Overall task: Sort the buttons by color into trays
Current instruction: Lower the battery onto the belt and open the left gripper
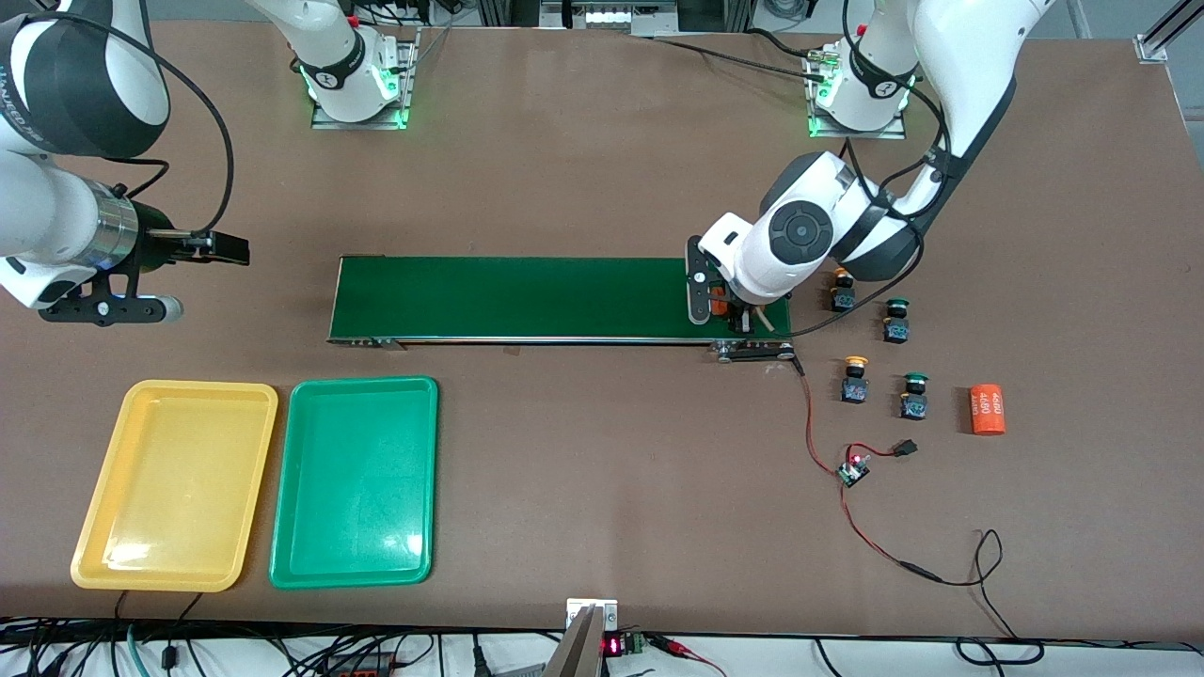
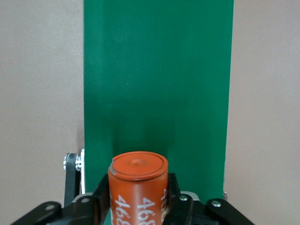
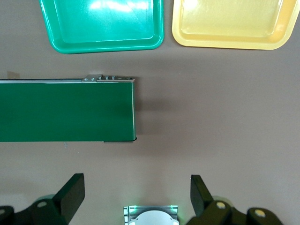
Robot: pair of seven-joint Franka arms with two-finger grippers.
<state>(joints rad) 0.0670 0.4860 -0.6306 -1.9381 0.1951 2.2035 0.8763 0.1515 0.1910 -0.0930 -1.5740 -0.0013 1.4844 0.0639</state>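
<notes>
The left end effector (image 2: 138,206) is down at the belt's (image 1: 513,299) end toward the left arm, with an orange cylinder (image 2: 138,190) lying on its side between its fingers; whether the fingers are pinching it or just letting go, I cannot tell. A second cylinder (image 1: 987,410) lies on its side on the worktop (image 1: 602,489) beside the buttons.

All four buttons sit on the worktop toward the left arm's end, none in a tray. One yellow button (image 1: 842,291) and one green button (image 1: 896,321) lie farther from the front camera. The other yellow button (image 1: 855,379) and the other green button (image 1: 914,396) lie nearer to it. A small circuit board (image 1: 854,469) with red wires lies nearer again.

The yellow tray (image 1: 102,508) and the green tray (image 1: 310,555) lie side by side, bare, toward the right arm's end. The right end effector (image 3: 133,197) hangs over the worktop just off the belt's end there, fingers spread wide, waiting.

The buttons look light, hard and stiff, unlikely to break. The rounded cap would probably slip, so I would pinch the blocky black body across its flat sides, from above. They stand close together, so the fingers need care not to knock a neighbour.
</notes>
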